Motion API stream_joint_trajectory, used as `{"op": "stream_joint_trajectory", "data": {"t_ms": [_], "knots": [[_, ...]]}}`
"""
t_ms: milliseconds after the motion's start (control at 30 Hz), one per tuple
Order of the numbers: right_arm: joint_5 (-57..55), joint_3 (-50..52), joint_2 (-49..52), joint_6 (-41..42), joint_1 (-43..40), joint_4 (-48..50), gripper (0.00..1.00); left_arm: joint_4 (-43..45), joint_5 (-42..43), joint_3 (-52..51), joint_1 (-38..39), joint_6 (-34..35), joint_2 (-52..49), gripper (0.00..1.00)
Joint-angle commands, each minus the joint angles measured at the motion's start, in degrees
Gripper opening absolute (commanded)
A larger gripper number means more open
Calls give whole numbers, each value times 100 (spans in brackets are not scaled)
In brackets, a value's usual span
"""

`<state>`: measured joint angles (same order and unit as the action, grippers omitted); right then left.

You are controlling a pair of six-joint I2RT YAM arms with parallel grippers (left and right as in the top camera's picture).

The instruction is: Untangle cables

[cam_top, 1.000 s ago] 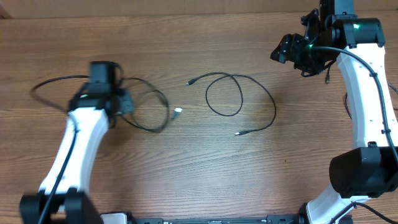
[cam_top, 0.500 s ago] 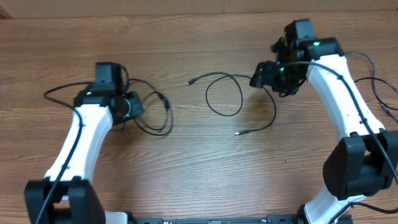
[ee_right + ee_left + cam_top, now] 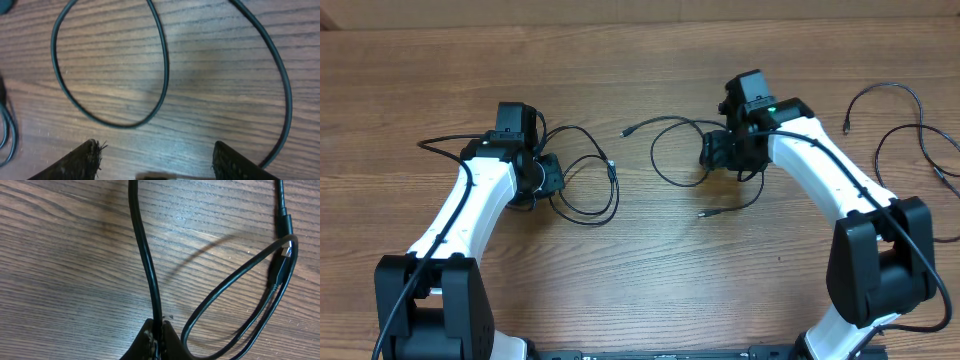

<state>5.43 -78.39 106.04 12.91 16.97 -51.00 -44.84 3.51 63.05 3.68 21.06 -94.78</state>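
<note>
Three thin black cables lie apart on the wooden table. The left cable [image 3: 582, 215] loops beside my left gripper [image 3: 546, 180], which is shut on it. In the left wrist view the gripper [image 3: 157, 330] pinches that cord [image 3: 142, 245], with its loop [image 3: 235, 287] and plug [image 3: 285, 255] to the right. The middle cable [image 3: 665, 172] forms a loop with a plug end [image 3: 703, 214] nearer me. My right gripper [image 3: 713, 153] hovers at the loop's right side. In the right wrist view it [image 3: 157, 160] is open and holds nothing, with the loop [image 3: 162, 65] just ahead.
A third black cable [image 3: 892, 90] curls at the far right edge of the table. The middle cable's other plug [image 3: 626, 132] points towards the left cable's plug [image 3: 610, 166]. Both white arms reach in from the near edge.
The left gripper has dragged its cable to the right, towards the centre. The right arm has swung left from the far right corner to the middle loop, uncovering the cable at the right.
</note>
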Motion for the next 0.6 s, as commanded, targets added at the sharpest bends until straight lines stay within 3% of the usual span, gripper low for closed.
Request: {"op": "stream_joint_trajectory", "data": {"t_ms": [0,167,400,567], "knots": [[-474,55,-46,610,109,13,69,-20,59,0,11,-50,-46,4],[-380,57,-46,2415,223,-769,65,-20,57,0,11,-50,-46,4],[140,57,-46,2625,361,-1016,70,-17,57,0,11,-50,-46,4],[343,57,-46,3469,361,-833,68,-17,59,0,11,-48,-46,4]]}}
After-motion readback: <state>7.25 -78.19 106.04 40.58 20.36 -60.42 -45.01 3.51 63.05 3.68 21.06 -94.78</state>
